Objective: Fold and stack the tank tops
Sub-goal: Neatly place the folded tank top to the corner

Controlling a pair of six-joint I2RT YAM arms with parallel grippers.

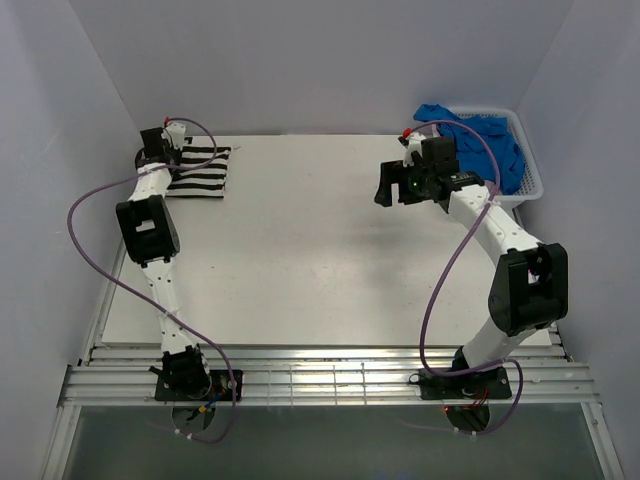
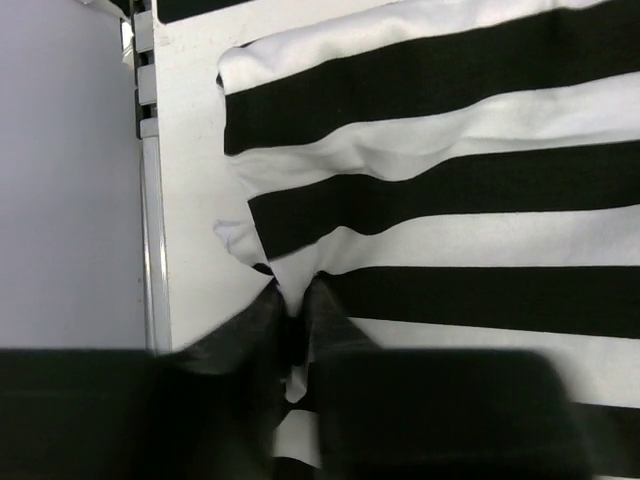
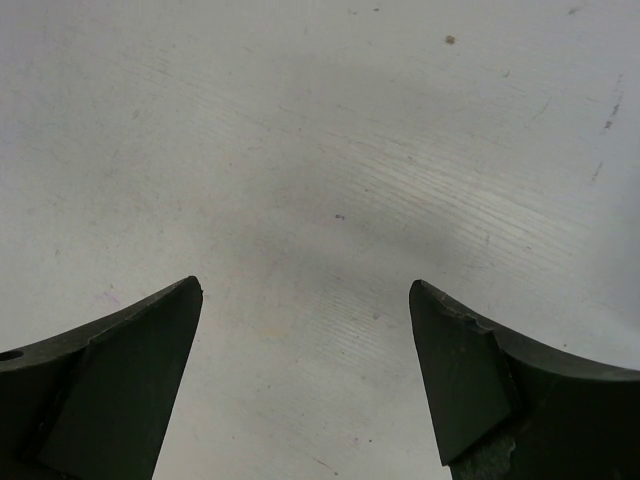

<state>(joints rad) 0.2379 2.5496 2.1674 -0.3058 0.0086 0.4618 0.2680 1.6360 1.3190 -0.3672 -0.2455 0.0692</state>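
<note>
From above, the striped tank top (image 1: 200,172) lay folded flat in the upper left corner of the table (image 1: 320,260), likely parked there to start the stack, with the left pincer (image 1: 160,140) at its left edge. The blue tank top (image 1: 480,140) sat heaped in the basket (image 1: 530,185) at upper right, and the right pincer (image 1: 410,180) hovered just left of it. The whole middle of the table lay open for spreading cloth. No pink top was visible. In the left wrist view, the left pincer (image 2: 295,320) was clenched narrowly on the striped top's hem, close to the table's left rim (image 2: 150,250), leaving little room that way. In the right wrist view, the right pincer (image 3: 305,370) stood released and wide over bare table.
</note>
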